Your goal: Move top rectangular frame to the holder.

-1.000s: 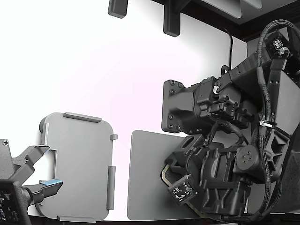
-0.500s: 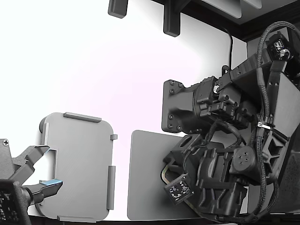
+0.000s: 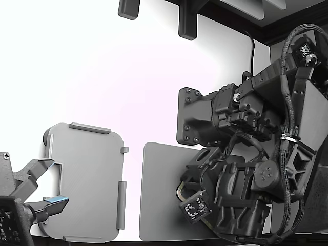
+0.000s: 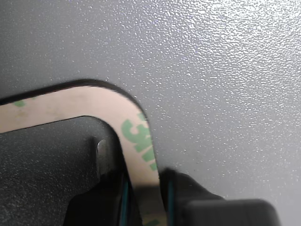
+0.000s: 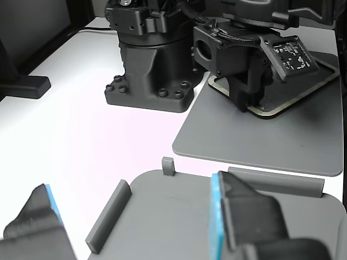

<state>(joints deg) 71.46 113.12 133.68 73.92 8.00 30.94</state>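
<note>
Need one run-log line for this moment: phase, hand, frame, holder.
phase: grasping | hand: fingers astride frame rim, closure unclear | frame: flat on dark mat | holder: no frame in it

The exterior view looks down from high up, with the holder at about 8 o'clock and the dark mat at about 5 o'clock. The wrist view sits very close to the mat, so one corner of the frame and the gripper at 6 o'clock fill it. The other view sits low by the holder at 6 o'clock and looks across at the mat at 2 o'clock. All three views share the mat.
</note>
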